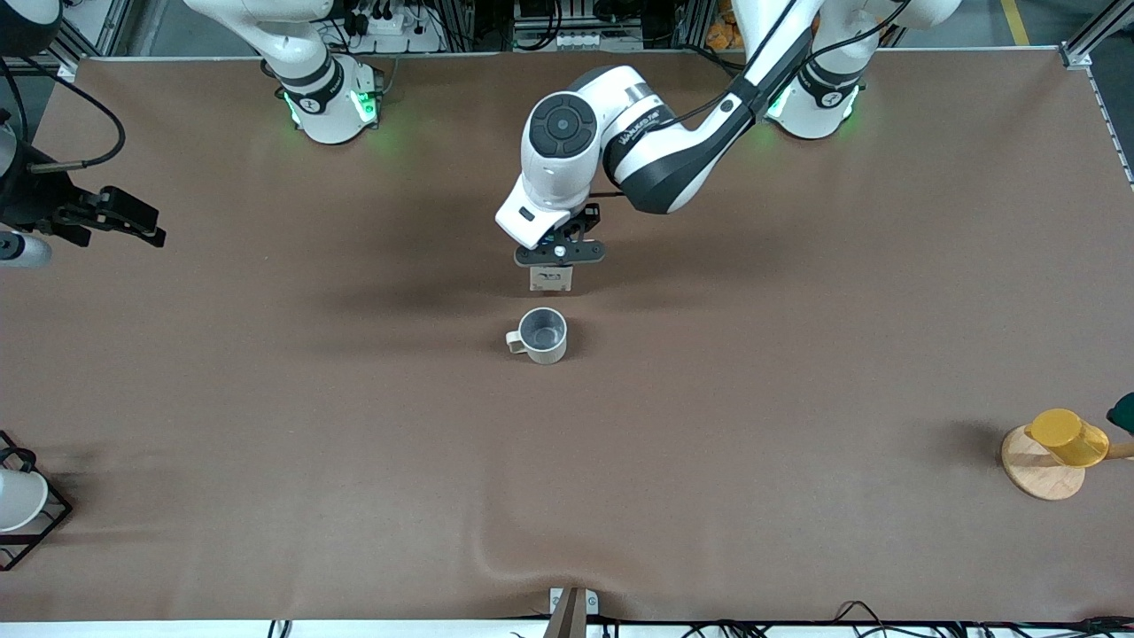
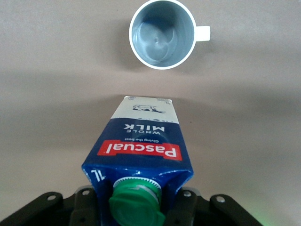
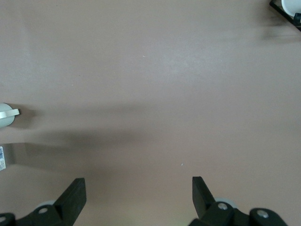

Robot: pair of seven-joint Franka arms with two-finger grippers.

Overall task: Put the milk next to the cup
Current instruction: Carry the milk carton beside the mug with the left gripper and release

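The milk (image 2: 143,146) is a dark blue carton with a green cap (image 2: 135,205), a red label band and a white lower part. My left gripper (image 2: 136,207) is shut on its top, one finger on each side of the cap. In the front view only the carton's pale lower part (image 1: 550,279) shows under the left gripper (image 1: 560,254), at the middle of the table. The cup (image 1: 541,335), a pale grey-beige mug with a grey inside, stands upright just nearer the front camera, a small gap apart (image 2: 162,34). My right gripper (image 1: 133,223) waits open over the right arm's end (image 3: 138,186).
A yellow cup (image 1: 1067,436) rests on a round wooden stand (image 1: 1041,478) at the left arm's end, near the front. A white cup (image 1: 18,498) sits in a black wire rack (image 1: 55,514) at the right arm's end. The brown cloth has a ripple (image 1: 496,558) at the front edge.
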